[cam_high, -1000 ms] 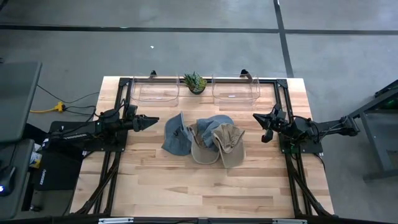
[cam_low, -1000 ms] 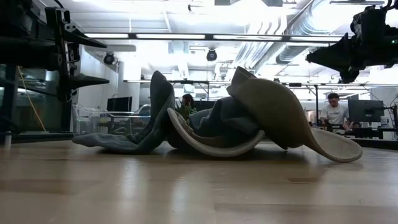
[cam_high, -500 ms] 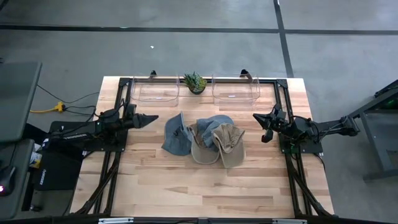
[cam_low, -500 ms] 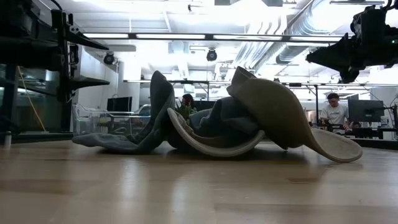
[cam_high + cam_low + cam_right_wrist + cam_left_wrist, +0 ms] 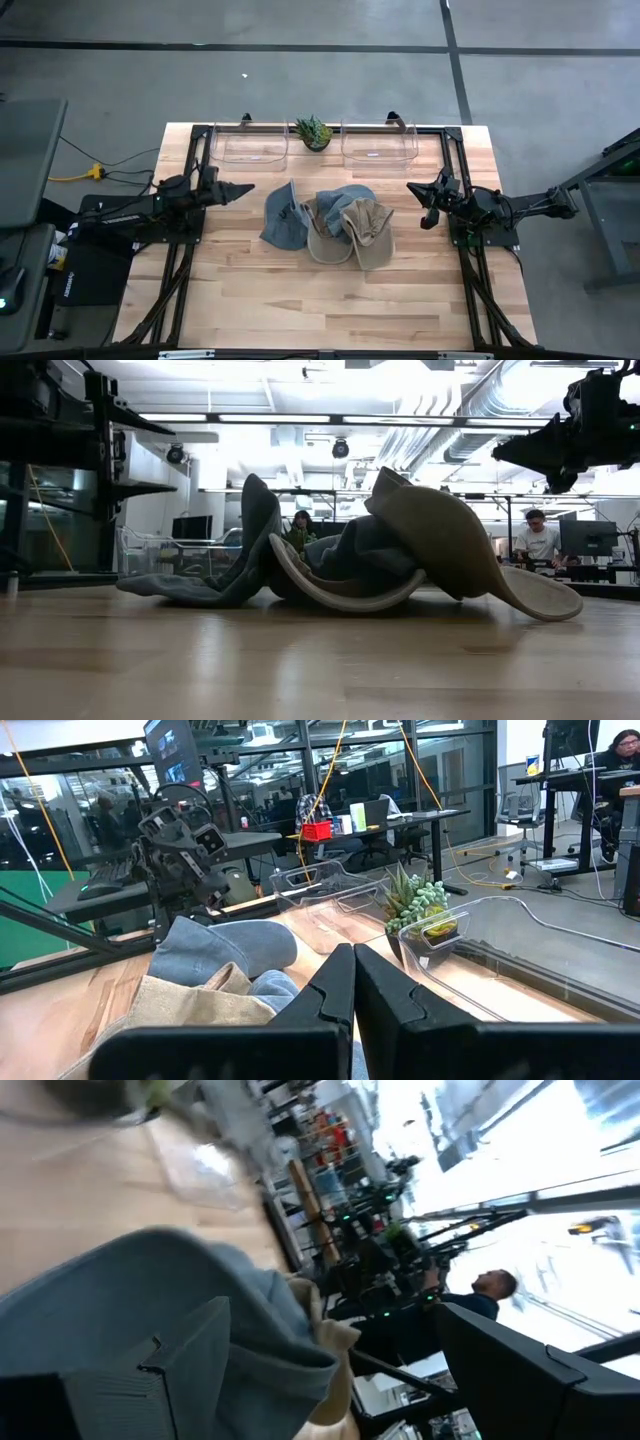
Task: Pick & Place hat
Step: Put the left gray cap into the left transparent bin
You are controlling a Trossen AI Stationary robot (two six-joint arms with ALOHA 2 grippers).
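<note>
I have a pile of hats (image 5: 330,228) at the table's (image 5: 300,300) middle: I count four, a blue one at the left, a tan one in the middle, a grey-blue one behind and a tan one at the right, overlapping. Two clear bins (image 5: 250,147) sit at the far edge, a small plant (image 5: 314,132) between them. The left gripper (image 5: 238,190) is just beside the blue hat (image 5: 283,216) (nearer, I judge), jaws wide. The right gripper (image 5: 424,200) stands off the right-hand tan hat (image 5: 368,232), jaws pressed together, holding nothing.

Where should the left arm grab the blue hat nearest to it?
Probably the blue hat's raised edge facing the left gripper. In the low view that fold stands up off the table, so the fingers could close across it from the left.
</note>
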